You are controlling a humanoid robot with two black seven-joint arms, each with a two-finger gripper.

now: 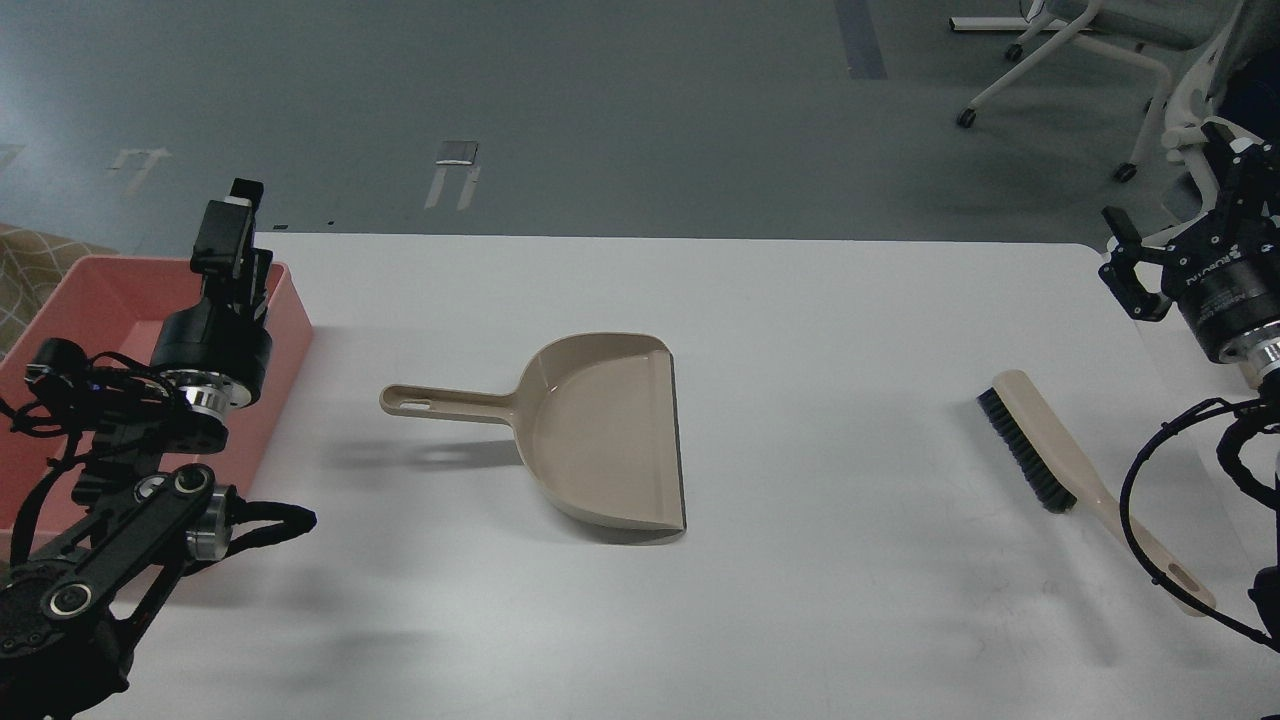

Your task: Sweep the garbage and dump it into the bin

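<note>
A beige dustpan lies flat on the white table, handle pointing left, nothing in it. A beige hand brush with black bristles lies at the right. A pink bin stands at the table's left edge. My left gripper is raised over the bin's right wall, well left of the dustpan handle; its fingers show edge-on and hold nothing visible. My right gripper hovers open and empty beyond the table's right edge, above the brush. The green and yellow sponge is hidden behind my left arm.
An office chair stands on the grey floor at the back right. Black cables hang from my right arm over the brush handle's end.
</note>
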